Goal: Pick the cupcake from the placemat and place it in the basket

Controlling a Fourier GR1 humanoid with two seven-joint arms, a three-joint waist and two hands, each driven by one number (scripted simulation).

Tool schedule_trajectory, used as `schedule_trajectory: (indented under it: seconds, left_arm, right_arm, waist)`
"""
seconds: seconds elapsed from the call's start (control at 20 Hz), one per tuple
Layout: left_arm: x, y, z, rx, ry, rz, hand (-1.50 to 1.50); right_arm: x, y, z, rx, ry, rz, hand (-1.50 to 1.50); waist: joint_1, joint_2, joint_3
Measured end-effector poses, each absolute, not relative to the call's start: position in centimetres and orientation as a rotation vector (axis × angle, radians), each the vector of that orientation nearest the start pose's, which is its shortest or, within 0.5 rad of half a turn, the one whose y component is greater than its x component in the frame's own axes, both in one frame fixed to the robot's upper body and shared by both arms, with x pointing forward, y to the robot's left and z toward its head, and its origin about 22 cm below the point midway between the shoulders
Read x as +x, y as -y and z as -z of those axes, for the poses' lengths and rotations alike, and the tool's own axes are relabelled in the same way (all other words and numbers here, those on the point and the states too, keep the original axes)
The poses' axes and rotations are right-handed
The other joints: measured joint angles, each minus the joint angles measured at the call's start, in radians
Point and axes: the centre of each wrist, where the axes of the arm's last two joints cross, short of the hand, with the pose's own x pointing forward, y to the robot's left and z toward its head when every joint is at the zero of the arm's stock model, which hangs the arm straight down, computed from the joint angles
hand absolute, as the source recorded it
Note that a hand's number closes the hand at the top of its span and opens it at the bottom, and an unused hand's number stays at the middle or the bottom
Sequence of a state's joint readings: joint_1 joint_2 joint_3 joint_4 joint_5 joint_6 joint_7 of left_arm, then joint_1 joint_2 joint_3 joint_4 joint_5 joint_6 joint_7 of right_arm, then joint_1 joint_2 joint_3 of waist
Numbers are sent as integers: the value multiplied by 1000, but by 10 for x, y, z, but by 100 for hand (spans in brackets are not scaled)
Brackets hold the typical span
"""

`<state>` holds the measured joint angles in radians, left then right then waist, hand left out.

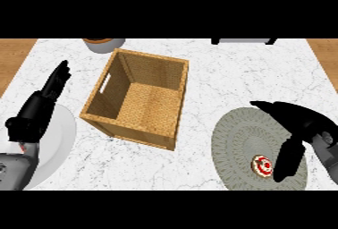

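— Two hands over the counter; which is nearer the cupcake [262,166]?

— My right hand [293,134], fingers spread and angled down, holding nothing. The cupcake sits on the round placemat [234,134], just left of my fingertips.

— And the left?

— My left hand [43,105] rests open, to the left of the wicker basket [138,100], which stands left of the placemat.

basket [137,103] – woven wicker | counter [231,76] – white marble | placemat [238,138] – grey woven

White marble counter [218,67] with basket [138,98], placemat [241,134], plate [59,134].
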<state>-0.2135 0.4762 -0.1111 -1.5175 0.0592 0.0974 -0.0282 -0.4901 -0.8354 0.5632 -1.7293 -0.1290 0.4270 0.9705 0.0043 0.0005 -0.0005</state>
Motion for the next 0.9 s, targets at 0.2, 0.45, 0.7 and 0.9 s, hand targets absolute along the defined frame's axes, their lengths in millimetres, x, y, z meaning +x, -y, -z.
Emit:
schedule_trajectory:
  seconds: [0.2,0.45,0.7,0.9]
  left_arm:
    - [286,-296,-71,298,1719,379,0]
    - [284,-297,-75,297,1719,377,0]
    - [289,-292,-69,296,1723,376,0]
    - [288,-293,-76,301,1724,369,0]
  right_arm:
    - [281,228,-130,-531,656,-1273,-150]
    - [271,237,-113,-551,626,-1276,-150]
    - [268,237,-100,-571,627,-1278,-150]
    - [265,239,-92,-592,637,-1282,-150]
  waist:
    - [-1,0,0]
    - [-4,-1,1]
    - [-5,-1,0]
    - [-4,-1,1]
